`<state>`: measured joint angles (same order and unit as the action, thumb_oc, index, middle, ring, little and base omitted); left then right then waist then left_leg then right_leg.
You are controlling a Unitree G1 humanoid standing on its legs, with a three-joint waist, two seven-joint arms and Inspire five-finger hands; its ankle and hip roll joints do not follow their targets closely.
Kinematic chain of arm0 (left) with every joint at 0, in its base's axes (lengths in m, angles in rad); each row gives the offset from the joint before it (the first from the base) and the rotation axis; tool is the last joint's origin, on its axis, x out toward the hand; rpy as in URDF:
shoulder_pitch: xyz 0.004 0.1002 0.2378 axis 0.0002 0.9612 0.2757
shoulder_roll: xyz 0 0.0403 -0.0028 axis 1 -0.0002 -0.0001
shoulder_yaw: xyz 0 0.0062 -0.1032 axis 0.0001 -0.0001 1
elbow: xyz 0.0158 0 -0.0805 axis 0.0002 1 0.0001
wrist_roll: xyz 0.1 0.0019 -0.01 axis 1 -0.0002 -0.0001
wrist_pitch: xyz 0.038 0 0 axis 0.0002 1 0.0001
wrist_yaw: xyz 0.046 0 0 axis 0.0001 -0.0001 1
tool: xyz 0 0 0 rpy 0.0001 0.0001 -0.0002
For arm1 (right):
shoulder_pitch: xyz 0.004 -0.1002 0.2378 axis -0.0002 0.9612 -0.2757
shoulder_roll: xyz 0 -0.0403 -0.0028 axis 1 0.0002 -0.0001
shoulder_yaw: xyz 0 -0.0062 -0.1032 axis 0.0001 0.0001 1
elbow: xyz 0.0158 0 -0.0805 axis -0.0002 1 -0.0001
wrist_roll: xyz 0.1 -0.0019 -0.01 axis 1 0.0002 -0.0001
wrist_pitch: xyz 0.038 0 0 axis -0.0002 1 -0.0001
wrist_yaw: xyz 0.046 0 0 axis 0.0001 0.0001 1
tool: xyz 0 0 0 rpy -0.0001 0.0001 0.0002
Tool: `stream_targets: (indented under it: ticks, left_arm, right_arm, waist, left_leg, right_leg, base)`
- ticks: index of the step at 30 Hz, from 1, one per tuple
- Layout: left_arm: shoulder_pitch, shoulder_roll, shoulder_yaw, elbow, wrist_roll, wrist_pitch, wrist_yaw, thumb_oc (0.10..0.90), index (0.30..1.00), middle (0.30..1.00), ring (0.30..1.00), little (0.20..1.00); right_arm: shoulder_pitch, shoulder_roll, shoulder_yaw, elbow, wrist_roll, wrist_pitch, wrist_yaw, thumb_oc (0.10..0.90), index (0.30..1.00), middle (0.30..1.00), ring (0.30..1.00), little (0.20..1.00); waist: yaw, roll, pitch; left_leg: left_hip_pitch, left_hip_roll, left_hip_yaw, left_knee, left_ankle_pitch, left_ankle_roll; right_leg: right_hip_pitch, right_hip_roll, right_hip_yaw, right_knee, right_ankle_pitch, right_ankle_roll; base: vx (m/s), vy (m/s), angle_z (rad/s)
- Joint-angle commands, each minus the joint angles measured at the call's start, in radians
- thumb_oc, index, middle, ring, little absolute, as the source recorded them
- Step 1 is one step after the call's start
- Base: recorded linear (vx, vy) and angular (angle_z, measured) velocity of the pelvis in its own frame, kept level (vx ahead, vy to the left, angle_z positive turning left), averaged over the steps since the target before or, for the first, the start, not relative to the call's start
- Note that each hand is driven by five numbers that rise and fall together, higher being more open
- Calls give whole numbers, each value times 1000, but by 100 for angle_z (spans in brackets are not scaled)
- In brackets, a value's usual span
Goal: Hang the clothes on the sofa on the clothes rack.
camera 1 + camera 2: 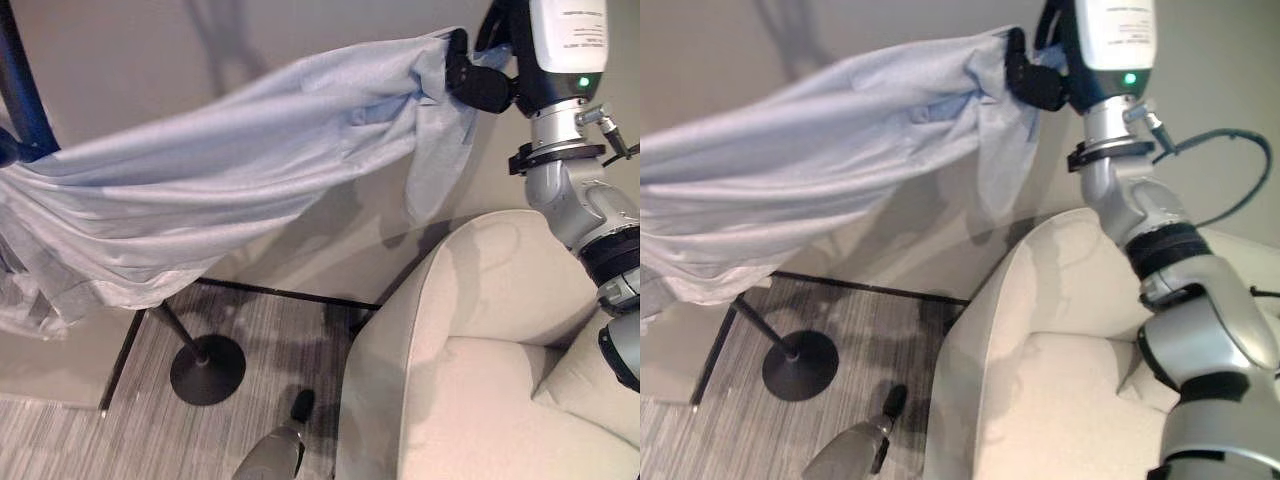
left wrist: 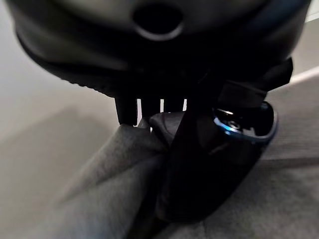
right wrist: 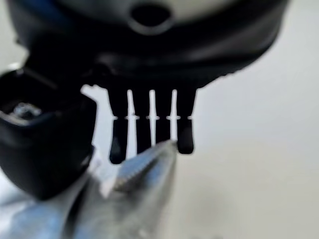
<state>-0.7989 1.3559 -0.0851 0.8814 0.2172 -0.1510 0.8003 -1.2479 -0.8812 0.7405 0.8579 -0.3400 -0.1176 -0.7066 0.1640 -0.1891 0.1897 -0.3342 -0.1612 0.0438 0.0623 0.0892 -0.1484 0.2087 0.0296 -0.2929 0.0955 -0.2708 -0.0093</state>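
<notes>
Left eye view: pale blue garment [image 1: 230, 150] held stretched in the air, left of the sofa [image 1: 480, 380].

Far left of the sofa, the clothes rack [image 1: 22, 85] shows as a dark pole; the garment's left end lies against it. The right eye view shows only the lower part of that pole. Left wrist view: left hand [image 2: 199, 164] clenched on a bunched fold of cloth, fingers and thumb pinching it. A round black base [image 1: 207, 369] stands on striped grey floor [image 1: 70, 440] left of the sofa, before a plain beige wall [image 1: 150, 60]. Above the sofa's back, right hand [image 1: 478, 80] grips the garment's other end, fingers curled round it. Print on the forearm cannot be read.
</notes>
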Motion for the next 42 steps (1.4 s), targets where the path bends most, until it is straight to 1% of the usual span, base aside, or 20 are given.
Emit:
stream_targets:
  ticks: [1,3,5,7,8,10,11,13,15,17,28,30,32,34,35,36,37,38,39,42]
  left_arm:
    - [77,186,57,41,-116,43,30,400,300,300,300,300]
    - [238,216,201,-33,-85,40,57,400,300,300,300,300]
    - [348,192,294,-102,-47,36,76,400,300,300,300,300]
    - [502,159,439,-177,-22,43,83,400,300,300,300,300]
    - [617,96,547,-251,8,44,99,400,300,300,300,300]
    - [726,16,643,-334,31,39,105,400,300,300,300,300]
    - [742,14,658,-340,32,40,103,400,300,300,300,300]
    - [798,-62,700,-409,50,32,107,400,300,300,300,300]
    - [819,-77,714,-428,56,30,107,400,300,300,300,300]
    - [857,-123,731,-464,76,22,109,400,300,300,300,300]
    - [981,-238,799,-567,153,11,115,400,300,300,300,300]
    - [1001,-299,811,-653,166,-10,118,400,300,300,300,300]
    - [1003,-307,817,-683,174,-14,119,400,300,300,300,300]
    - [1007,-331,827,-806,212,-41,108,400,300,300,300,300]
    - [1008,-342,833,-851,214,-52,102,400,300,300,300,300]
    - [1016,-360,843,-927,199,-73,92,400,300,300,300,300]
    - [1013,-358,847,-994,183,-96,91,400,300,300,300,300]
    - [1019,-358,852,-1000,181,-95,88,400,300,300,300,300]
    - [1036,-342,878,-1070,178,-116,75,400,300,300,300,300]
    - [1069,-347,918,-1153,147,-132,69,400,300,300,300,300]
  right_arm:
    - [22,-95,-85,92,98,79,-80,400,300,300,300,300]
    - [113,-182,-170,67,86,90,-98,400,300,300,300,300]
    - [182,-215,-228,41,68,97,-109,400,300,300,300,300]
    - [236,-230,-274,-3,51,103,-110,400,300,300,300,300]
    - [287,-242,-323,-29,36,108,-120,400,300,300,300,300]
    - [328,-242,-358,-48,22,112,-131,400,300,300,300,300]
    - [328,-241,-358,-51,21,113,-130,400,300,300,300,300]
    - [365,-242,-389,-92,2,114,-128,400,300,300,300,300]
    - [380,-245,-400,-100,-3,115,-129,400,300,300,300,300]
    - [410,-255,-415,-162,-30,111,-123,400,300,300,300,300]
    - [512,-303,-510,-309,-126,111,-133,400,300,300,300,300]
    - [550,-277,-560,-356,-108,93,-131,400,300,300,300,300]
    - [572,-262,-580,-389,-99,84,-128,400,300,300,300,300]
    - [658,-175,-654,-533,-56,28,-98,400,300,300,300,300]
    - [703,-133,-691,-599,-28,1,-81,449,373,373,373,373]
    - [793,-51,-748,-700,46,-56,-41,780,869,869,869,869]
    - [851,23,-729,-757,164,-119,38,800,900,900,900,900]
    - [857,23,-735,-761,170,-120,45,800,900,900,900,900]
    - [925,37,-701,-799,297,-156,169,800,900,900,900,900]
    - [985,-3,-648,-822,473,-173,342,800,900,900,900,900]
  waist:
    - [103,25,-252]
    - [136,0,-255]
    - [158,-6,-253]
    - [161,-4,-255]
    - [164,2,-252]
    - [159,9,-249]
    - [156,9,-250]
    - [154,14,-248]
    - [155,16,-248]
    - [159,24,-245]
    - [176,61,-232]
    - [180,74,-229]
    - [177,80,-229]
    - [170,102,-226]
    - [164,108,-226]
    - [158,117,-224]
    - [156,123,-218]
    - [154,122,-220]
    - [152,125,-212]
    - [145,134,-201]
  left_leg:
    - [197,102,-185,-49,-56,137]
    - [207,94,-191,-45,-73,145]
    - [207,89,-197,-45,-75,147]
    - [209,86,-199,-46,-76,149]
    - [212,84,-203,-49,-78,150]
    - [212,84,-209,-51,-75,149]
    - [213,84,-210,-51,-75,148]
    - [210,86,-213,-55,-71,143]
    - [210,88,-214,-56,-69,140]
    - [205,95,-219,-58,-61,132]
    - [176,108,-243,-65,-23,107]
    - [170,112,-254,-74,-9,100]
    - [169,115,-257,-79,-4,98]
    - [173,122,-266,-93,1,90]
    - [173,124,-268,-97,6,87]
    - [168,126,-273,-102,23,83]
    - [170,130,-274,-109,25,77]
    - [165,129,-276,-108,34,78]
    - [167,133,-277,-115,36,71]
    - [153,143,-278,-120,62,58]
  right_leg:
    - [-110,-106,34,-81,206,133]
    - [-108,-111,25,-76,208,146]
    - [-108,-112,17,-74,208,148]
    - [-108,-112,15,-73,205,148]
    - [-110,-111,9,-72,200,147]
    - [-110,-110,2,-77,193,144]
    - [-110,-110,2,-77,193,144]
    - [-111,-107,-6,-86,186,139]
    - [-111,-105,-9,-89,184,137]
    - [-110,-100,-12,-101,177,127]
    - [-101,-78,-26,-155,181,100]
    - [-97,-68,-33,-165,181,93]
    - [-97,-65,-36,-168,181,91]
    - [-95,-58,-38,-170,173,82]
    - [-94,-55,-39,-172,171,79]
    - [-97,-51,-46,-173,177,76]
    - [-95,-47,-46,-175,171,71]
    - [-98,-48,-50,-175,178,72]
    - [-95,-43,-52,-176,172,67]
    - [-102,-39,-63,-180,182,66]
  base:
    - [88,162,-57]
    - [83,159,23]
    - [21,63,83]
    - [0,25,48]
    - [-17,15,33]
    - [-28,-1,25]
    - [-29,-23,22]
    - [-34,-26,40]
    - [-31,-24,36]
    - [-75,-64,18]
    - [-53,-45,11]
    - [-54,-61,9]
    - [-35,-43,22]
    - [-23,-71,27]
    - [-50,-80,23]
    - [-57,-99,22]
    - [-70,-68,18]
    - [-31,-115,19]
    - [-33,-90,12]
    - [-77,-113,6]
